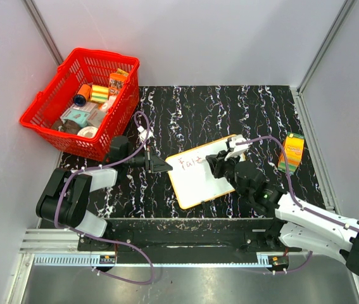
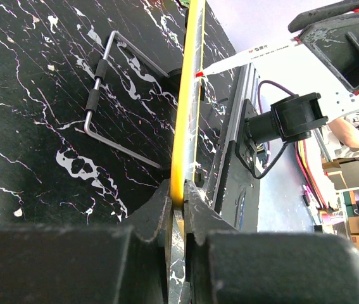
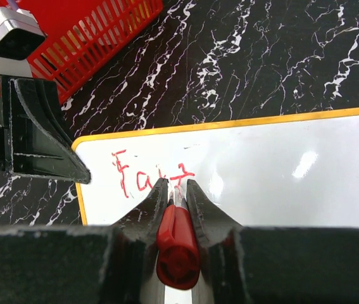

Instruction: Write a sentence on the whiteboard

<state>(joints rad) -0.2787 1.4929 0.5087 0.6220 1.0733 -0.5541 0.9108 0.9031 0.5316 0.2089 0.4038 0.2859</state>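
The whiteboard (image 1: pixel 201 174) is propped up over the black marbled table, white with an orange-yellow rim. Red lettering (image 1: pixel 190 163) reading roughly "Fait" runs along its upper left; it shows larger in the right wrist view (image 3: pixel 151 177). My left gripper (image 1: pixel 164 166) is shut on the board's left rim (image 2: pixel 185 126), seen edge-on in the left wrist view. My right gripper (image 1: pixel 219 162) is shut on a red-capped marker (image 3: pixel 178 244), whose tip touches the board at the last letter. The marker (image 2: pixel 255 52) also shows in the left wrist view, tip on the board.
A red basket (image 1: pixel 81 101) with several small items stands at the back left. A green and orange pack (image 1: pixel 292 152) lies at the right. A bent metal bar (image 2: pixel 103 101) sticks out from the back of the board.
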